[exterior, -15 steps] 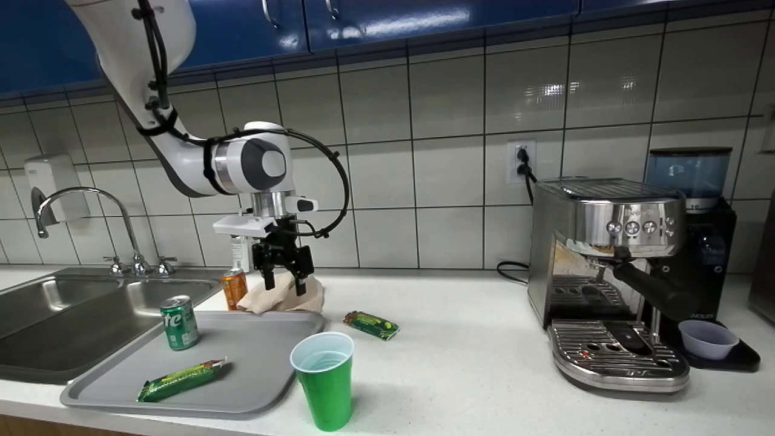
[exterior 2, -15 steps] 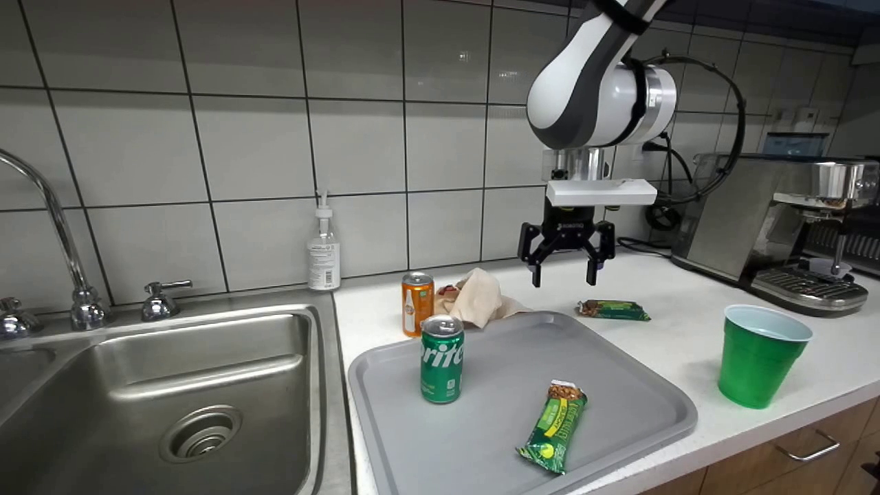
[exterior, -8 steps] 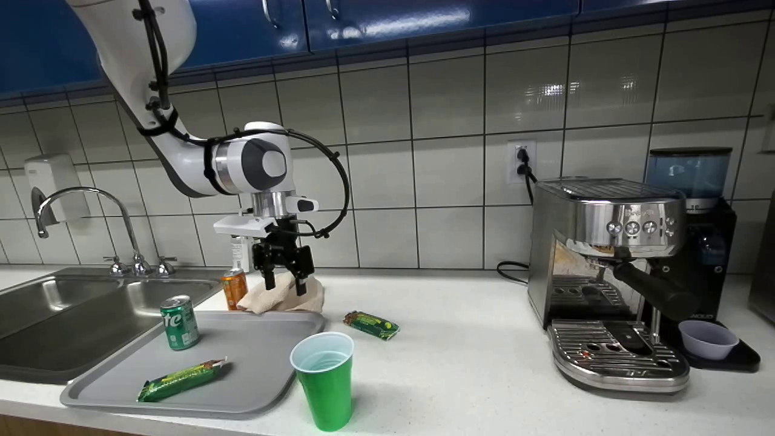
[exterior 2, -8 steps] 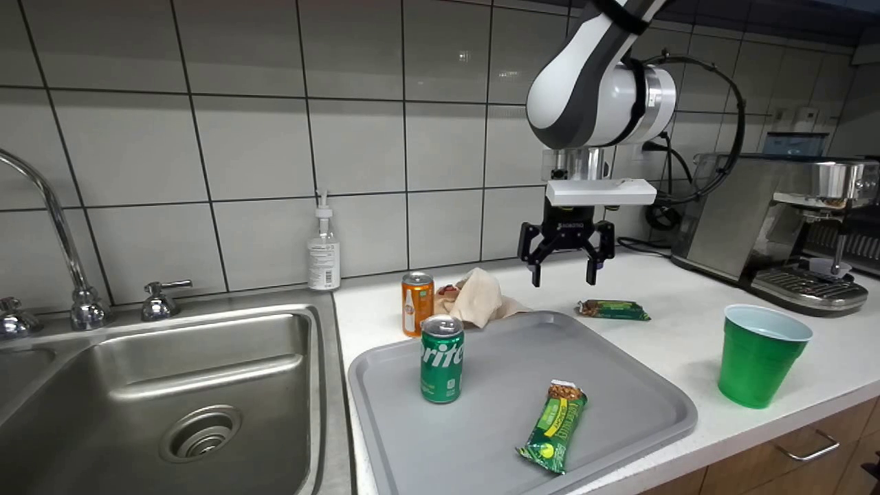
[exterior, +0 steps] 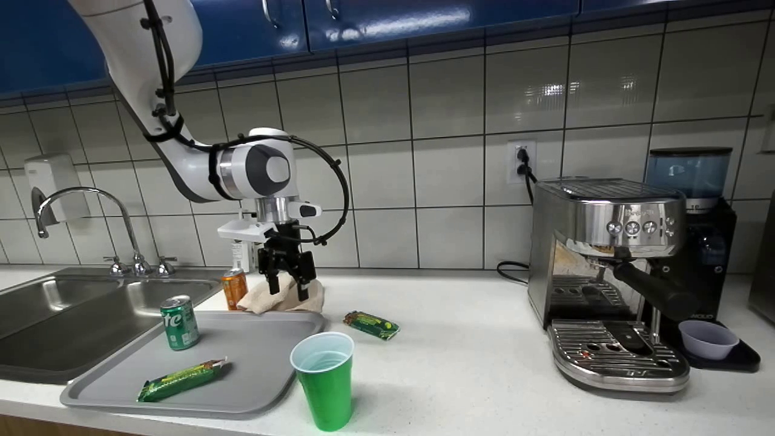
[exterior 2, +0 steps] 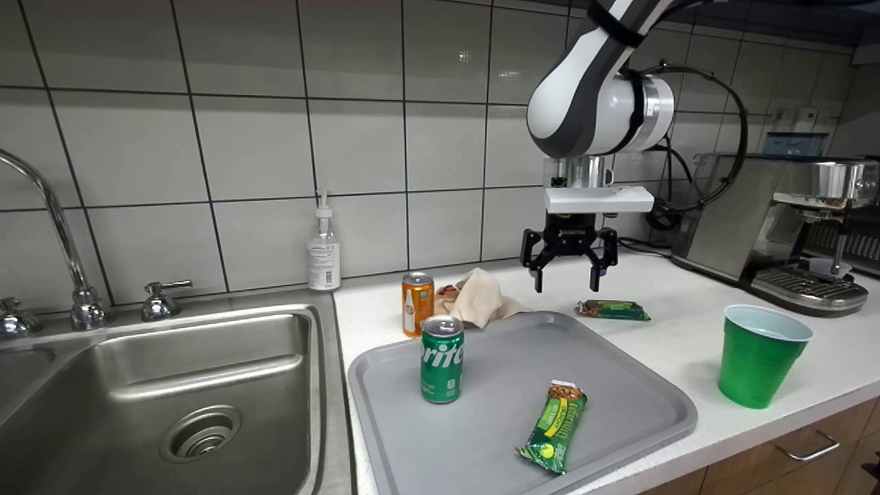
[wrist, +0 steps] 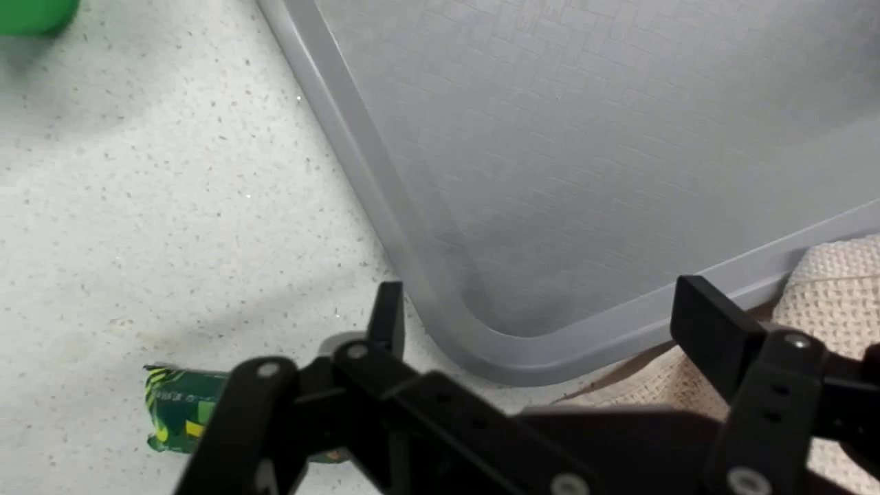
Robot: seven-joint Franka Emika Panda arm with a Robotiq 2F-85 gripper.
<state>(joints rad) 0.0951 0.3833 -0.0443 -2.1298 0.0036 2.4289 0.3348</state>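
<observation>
tiled wall [exterior: 448,172], white counter [exterior: 460,357]; claw [exterior 2: 566,283] spread near tray [exterior 2: 502,399]

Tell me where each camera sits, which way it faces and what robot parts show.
Exterior view: out front of the counter, facing the tiled wall and espresso machine; arm and fingers show.
Exterior view: by the sink, facing tray and tiled wall; arm and fingers show.
Wrist view: at the arm's end, facing down at tray corner and beige cloth; fingers show.
Both exterior views share the Sprite can and green cup.
</observation>
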